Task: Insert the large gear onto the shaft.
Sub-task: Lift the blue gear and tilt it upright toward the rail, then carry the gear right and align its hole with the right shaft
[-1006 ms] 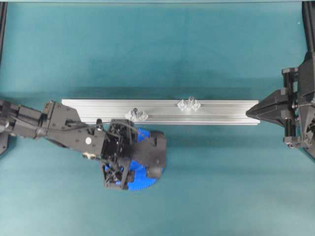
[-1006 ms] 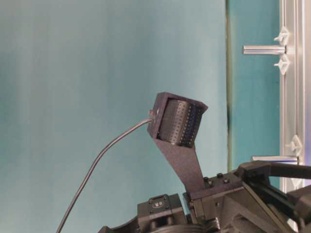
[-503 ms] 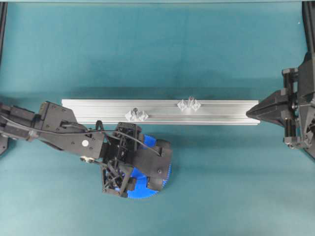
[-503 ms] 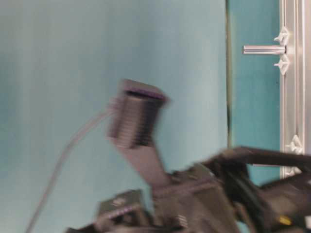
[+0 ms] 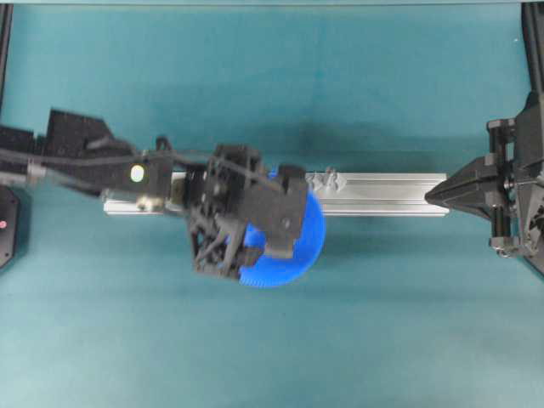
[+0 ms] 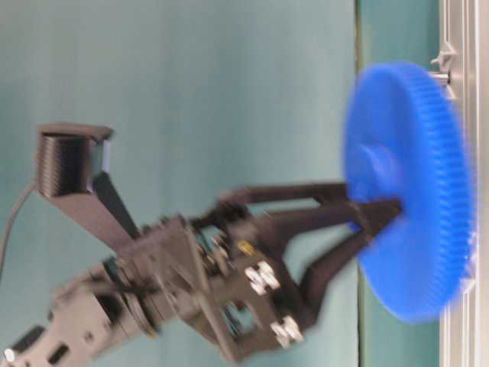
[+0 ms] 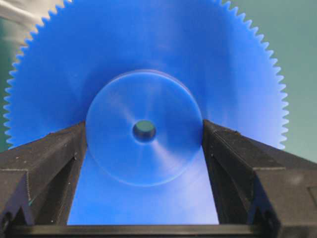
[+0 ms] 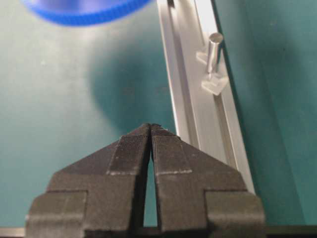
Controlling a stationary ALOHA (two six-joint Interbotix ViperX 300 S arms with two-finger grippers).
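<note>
1. Overhead view: the left gripper (image 5: 270, 223) carries the gear (image 5: 293, 246) above the near edge of the rail (image 5: 391, 195), left of centre.
2. Left wrist view: the left gripper's fingers (image 7: 42, 163) pinch the raised hub of the gear (image 7: 143, 126) from two sides. They stand wide because the hub is wide. The centre hole is clear and faces the camera.
3. Table-level view: the gear (image 6: 405, 191) hangs clear of the rail (image 6: 466, 115), disc face tilted relative to the rail top. Motion blur softens its rim.
4. Overhead view: one pin (image 5: 330, 178) shows on the rail just right of the gear. The arm and gear hide the rail's left part, so no second pin can be seen there. Which pin is the task's shaft cannot be told from this view.
5. Right wrist view: the right gripper (image 8: 150, 136) has its fingers pressed together and holds nothing. It rests off the rail's right end, well apart from the gear.
6. Key relation, as a judgement: the visible pin lies right and slightly far of the gear's hole. The pin's long axis is upright, but the hole's axis is tilted. The left arm is nearer and is the one holding the part.
</note>
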